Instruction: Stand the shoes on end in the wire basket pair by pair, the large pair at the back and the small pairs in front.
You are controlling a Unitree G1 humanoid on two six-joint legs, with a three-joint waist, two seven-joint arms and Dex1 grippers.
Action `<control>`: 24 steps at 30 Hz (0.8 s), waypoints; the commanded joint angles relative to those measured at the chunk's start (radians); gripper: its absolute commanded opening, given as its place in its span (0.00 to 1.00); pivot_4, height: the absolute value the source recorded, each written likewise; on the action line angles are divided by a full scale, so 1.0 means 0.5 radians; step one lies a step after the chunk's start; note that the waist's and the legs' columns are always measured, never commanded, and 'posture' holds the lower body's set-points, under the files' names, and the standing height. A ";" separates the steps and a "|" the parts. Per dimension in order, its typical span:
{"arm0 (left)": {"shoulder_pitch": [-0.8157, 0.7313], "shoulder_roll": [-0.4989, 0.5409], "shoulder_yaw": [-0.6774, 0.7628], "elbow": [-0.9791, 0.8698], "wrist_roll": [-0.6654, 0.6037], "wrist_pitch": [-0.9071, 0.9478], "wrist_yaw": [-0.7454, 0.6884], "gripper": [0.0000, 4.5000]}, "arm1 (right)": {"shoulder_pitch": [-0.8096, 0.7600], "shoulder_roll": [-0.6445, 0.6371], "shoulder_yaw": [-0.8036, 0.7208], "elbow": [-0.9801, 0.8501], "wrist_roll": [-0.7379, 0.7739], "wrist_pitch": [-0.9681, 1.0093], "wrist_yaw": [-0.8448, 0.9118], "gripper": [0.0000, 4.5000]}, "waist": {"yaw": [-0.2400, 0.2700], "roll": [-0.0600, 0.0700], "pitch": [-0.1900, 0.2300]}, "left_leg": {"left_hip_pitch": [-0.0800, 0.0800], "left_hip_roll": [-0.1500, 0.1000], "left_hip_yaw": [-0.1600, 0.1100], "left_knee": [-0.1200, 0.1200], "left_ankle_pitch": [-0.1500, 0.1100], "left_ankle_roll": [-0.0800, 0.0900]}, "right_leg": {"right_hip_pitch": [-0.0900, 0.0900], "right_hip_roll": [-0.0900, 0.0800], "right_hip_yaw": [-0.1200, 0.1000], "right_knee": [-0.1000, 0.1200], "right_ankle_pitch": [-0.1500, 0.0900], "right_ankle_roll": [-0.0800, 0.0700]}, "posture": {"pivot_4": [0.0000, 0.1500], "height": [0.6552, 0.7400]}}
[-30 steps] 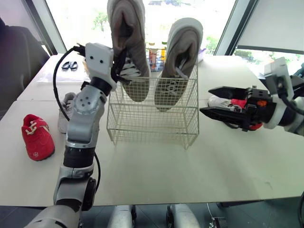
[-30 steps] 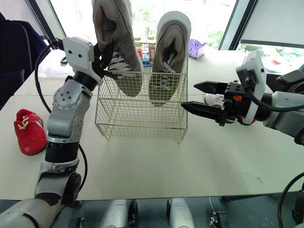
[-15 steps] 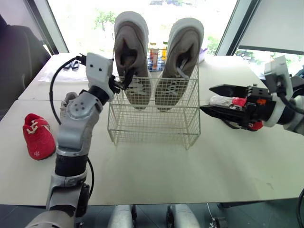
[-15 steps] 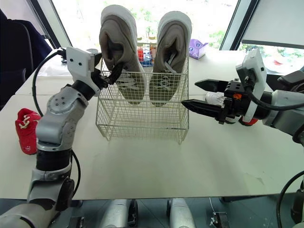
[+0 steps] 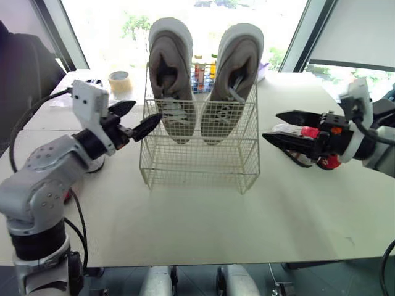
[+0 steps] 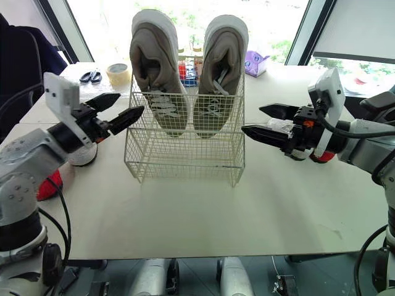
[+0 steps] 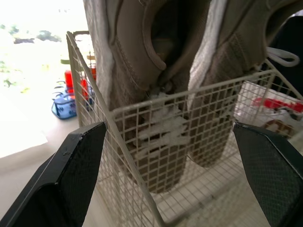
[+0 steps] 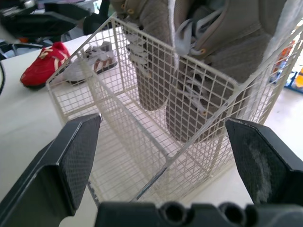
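Left gripper (image 5: 143,112) is letting go of the left shoe (image 5: 168,68) and pulling back from upper centre toward the left of the frame, fingers now spread and empty. Shoe is sitting lower, toe down in the basket (image 5: 197,165). Left arm is dropping, covering most of the red shoe (image 6: 49,185).

- wire basket (image 5: 197,154) mid table (image 5: 203,228)
- left large shoe (image 5: 168,74) and right large shoe (image 5: 237,74) on end, side by side, in the basket's back part
- left gripper (image 5: 145,111) just left of the basket, right gripper (image 5: 273,124) to its right
- inner small shoe (image 8: 92,64) left of the basket, outer small shoe (image 8: 43,71) further left
- another small shoe (image 6: 279,127) behind the right gripper (mostly hidden)
- tape roll (image 5: 119,82) and small dark sandals back left
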 commanded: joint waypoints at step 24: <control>0.391 0.116 -0.129 -0.328 -0.899 -0.005 0.120 0.99 | 0.245 0.080 -0.227 0.261 -0.287 -0.242 0.120 1.00 | 0.011 -0.001 0.000 | -0.001 -0.002 0.000 0.003 -0.001 0.001 | 0.002 -0.002 0.001 -0.001 -0.004 -0.008 | 1.00 0.07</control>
